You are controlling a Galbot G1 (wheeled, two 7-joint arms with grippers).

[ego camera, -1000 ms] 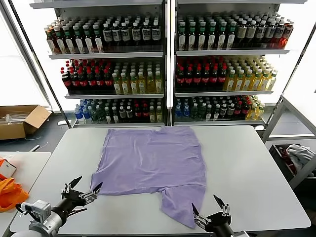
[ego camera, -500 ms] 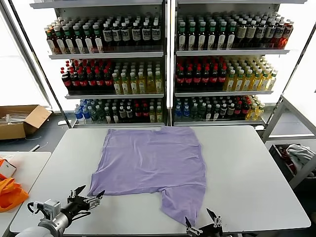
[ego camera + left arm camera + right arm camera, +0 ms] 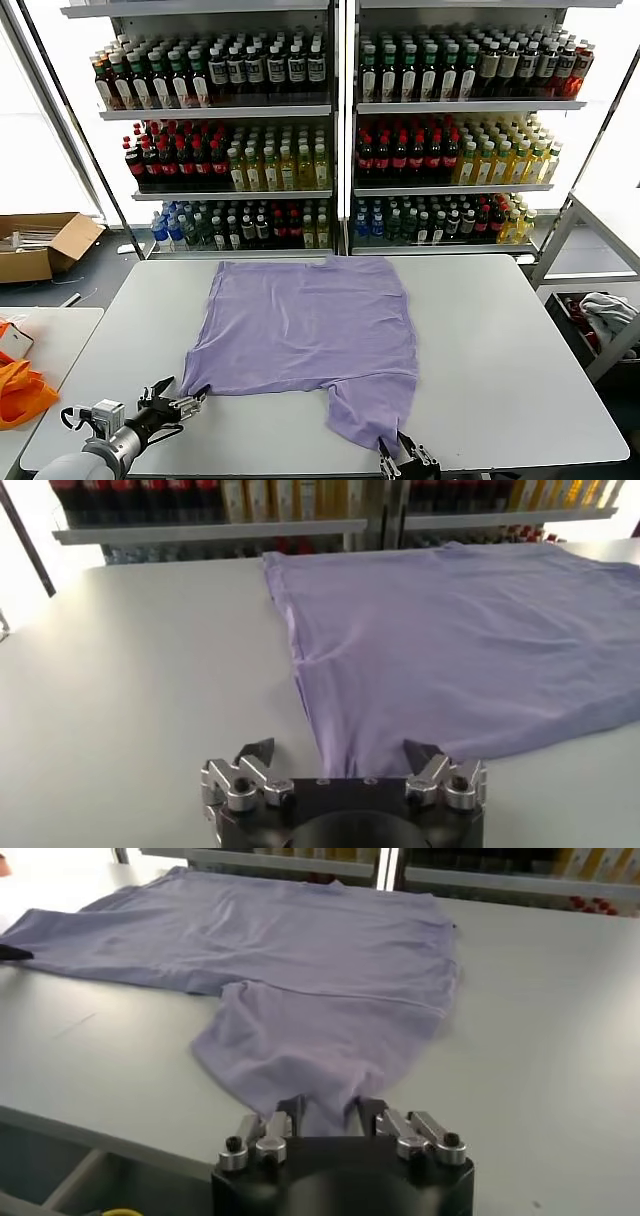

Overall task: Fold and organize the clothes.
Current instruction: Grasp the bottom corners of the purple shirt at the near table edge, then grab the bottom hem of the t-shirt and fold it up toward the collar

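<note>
The lavender T-shirt (image 3: 310,320) lies spread flat on the grey table (image 3: 510,340), plain side up, no print showing. My left gripper (image 3: 176,398) is at the shirt's near-left corner, low over the table. In the left wrist view (image 3: 338,752) its jaws stand wide apart with the shirt's (image 3: 450,630) corner between them, not gripped. My right gripper (image 3: 405,460) is at the near table edge on the sleeve end. In the right wrist view (image 3: 329,1110) its jaws are drawn in on a bunch of the shirt's (image 3: 300,938) fabric.
Drink shelves (image 3: 340,130) stand behind the table. An orange cloth (image 3: 20,392) lies on a side table at the left, with a cardboard box (image 3: 40,245) beyond it. A bin with cloths (image 3: 600,315) is at the right.
The left gripper came down at the shirt's near-left corner. The right gripper dropped to the table edge and narrowed its jaws from wide open onto the sleeve end.
</note>
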